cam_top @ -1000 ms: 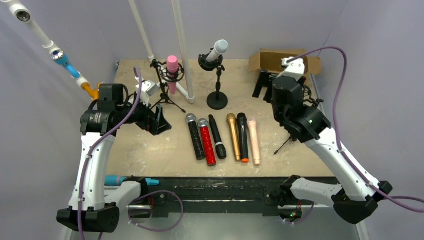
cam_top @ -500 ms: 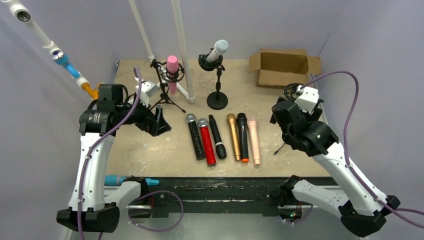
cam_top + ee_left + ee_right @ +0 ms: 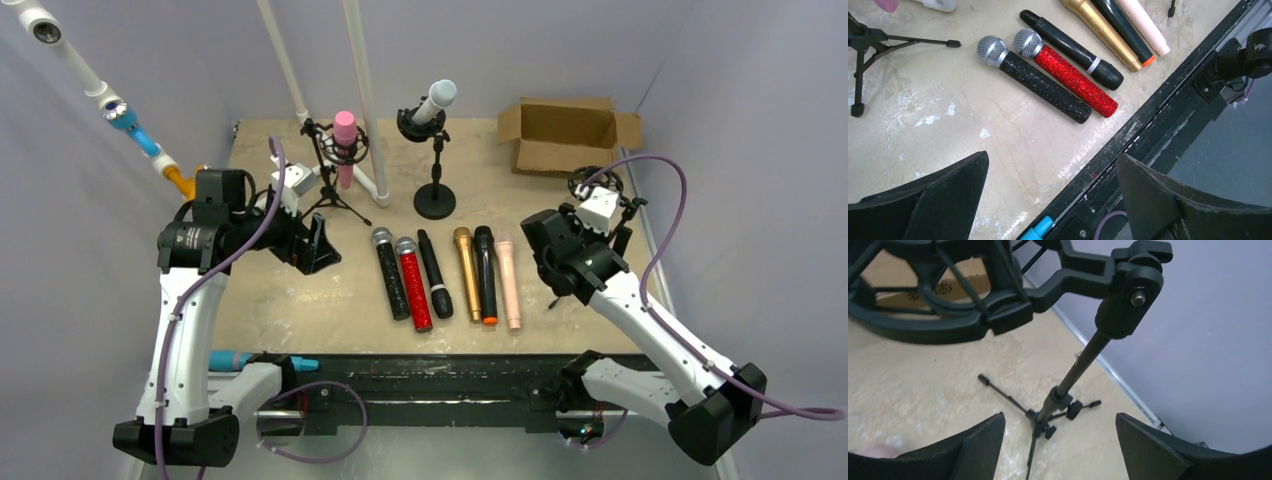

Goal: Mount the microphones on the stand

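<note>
- Nearest, the left gripper (image 3: 1053, 180) hangs over the near-left part of the table (image 3: 300, 300), its jaws spread and nothing between them. A black glitter microphone (image 3: 1040, 85) and a red glitter microphone (image 3: 1073, 80) lie just beyond it.
- Beside these, a plain black microphone (image 3: 434, 272), a gold microphone (image 3: 466, 270), a black microphone with an orange end (image 3: 485, 272) and a peach microphone (image 3: 508, 282) make up a row of six. All are laid side by side on the table and none is mounted yet.
- To the right, the right gripper (image 3: 1059, 437) is likewise released and empty. It is aimed at the empty tripod stand (image 3: 1083, 365), which is set near the table's right edge.
- Nothing is held in that stand's shock mount (image 3: 918, 332), so the step in hand is judged to be the filling of this stand.
- The peach microphone, closest to the right arm, is best gripped at mid-body, so that its tail is left free to be slid into the ring.
- The microphone's axis should be lined up with the ring before any push is made. The light tripod should be steadied by the other gripper, since it is likely to tip or skate.
- Farther back, a pink microphone (image 3: 345, 135) is already seated in a second tripod stand (image 3: 330, 190), and a white microphone (image 3: 438, 98) in a round-based stand (image 3: 435, 200).
- Farthest, an open cardboard box (image 3: 565, 130) is seen at the far right corner.
</note>
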You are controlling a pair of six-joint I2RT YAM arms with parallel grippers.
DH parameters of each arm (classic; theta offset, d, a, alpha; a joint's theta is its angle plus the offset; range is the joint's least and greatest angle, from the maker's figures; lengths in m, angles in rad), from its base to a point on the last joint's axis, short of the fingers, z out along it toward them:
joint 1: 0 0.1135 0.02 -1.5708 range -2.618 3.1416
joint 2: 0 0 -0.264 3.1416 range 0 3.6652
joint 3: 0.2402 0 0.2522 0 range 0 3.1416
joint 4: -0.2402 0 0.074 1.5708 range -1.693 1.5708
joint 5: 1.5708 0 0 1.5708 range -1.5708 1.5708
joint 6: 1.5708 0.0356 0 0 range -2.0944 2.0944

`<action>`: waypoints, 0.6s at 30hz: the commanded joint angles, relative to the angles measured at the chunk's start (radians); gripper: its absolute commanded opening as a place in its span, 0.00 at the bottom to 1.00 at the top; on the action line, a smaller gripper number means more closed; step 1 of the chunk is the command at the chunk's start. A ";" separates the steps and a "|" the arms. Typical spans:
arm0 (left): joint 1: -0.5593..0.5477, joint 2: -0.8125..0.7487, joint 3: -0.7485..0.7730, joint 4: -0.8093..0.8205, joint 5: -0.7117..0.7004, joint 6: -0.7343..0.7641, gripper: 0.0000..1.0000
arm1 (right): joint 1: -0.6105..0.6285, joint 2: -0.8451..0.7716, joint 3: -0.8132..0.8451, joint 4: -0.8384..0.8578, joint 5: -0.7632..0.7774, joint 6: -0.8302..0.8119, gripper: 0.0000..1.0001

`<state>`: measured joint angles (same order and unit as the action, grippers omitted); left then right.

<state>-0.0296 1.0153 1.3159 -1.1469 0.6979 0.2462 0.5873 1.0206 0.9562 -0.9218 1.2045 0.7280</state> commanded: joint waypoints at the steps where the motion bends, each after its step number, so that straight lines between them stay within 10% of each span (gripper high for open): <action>1: -0.003 0.006 0.018 -0.002 -0.007 0.033 1.00 | -0.094 -0.071 -0.095 0.373 0.108 -0.219 0.83; 5: -0.003 0.018 0.013 0.003 -0.003 0.033 1.00 | -0.230 -0.155 -0.226 0.734 -0.024 -0.439 0.79; 12: -0.003 0.037 0.011 0.014 -0.003 0.031 1.00 | -0.282 -0.072 -0.235 0.832 -0.143 -0.432 0.68; 15: -0.003 0.037 0.002 0.018 -0.010 0.035 1.00 | -0.282 -0.069 -0.263 0.911 -0.188 -0.452 0.47; 18: -0.003 0.036 0.002 0.016 -0.020 0.038 1.00 | -0.282 -0.095 -0.296 1.022 -0.224 -0.466 0.06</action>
<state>-0.0296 1.0557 1.3159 -1.1461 0.6872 0.2569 0.3073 0.9611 0.6914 -0.1040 1.0523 0.2935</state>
